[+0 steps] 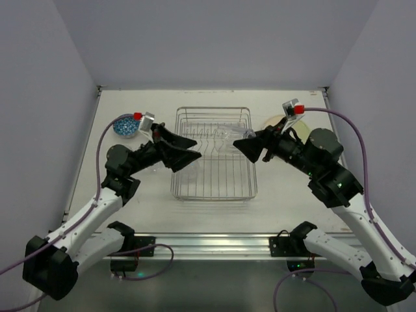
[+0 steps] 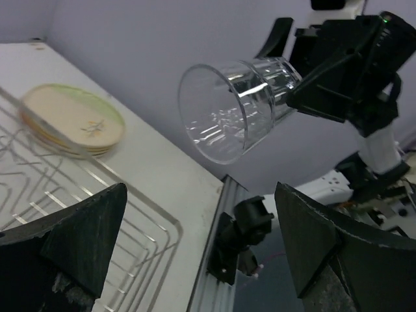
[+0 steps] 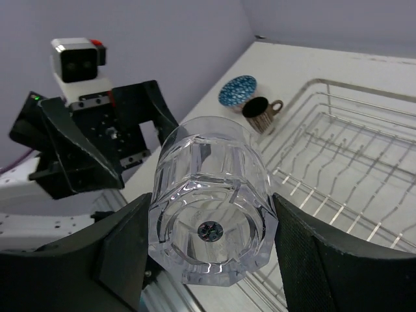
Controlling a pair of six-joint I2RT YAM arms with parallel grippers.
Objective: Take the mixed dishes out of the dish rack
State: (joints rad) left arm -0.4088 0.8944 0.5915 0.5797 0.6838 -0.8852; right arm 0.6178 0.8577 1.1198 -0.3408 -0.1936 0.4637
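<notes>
- Left of the rack on the table: one blue-patterned bowl (image 1: 125,126) and one dark mug (image 3: 260,114), both already unloaded.
- Left gripper (image 1: 195,148): jaws wide apart, holding nothing, facing the glass's mouth.
- Dish rack (image 1: 214,185): one; I see a clear glass still in its left part.
- Clear glass (image 2: 237,110): more than one in view, one held sideways above the rack and not yet set down.
- Right gripper (image 1: 246,145): clamped on the glass's base.
- Plates (image 2: 71,120): one stack right of the rack; count unclear.
- The task looks nearly finished.
</notes>
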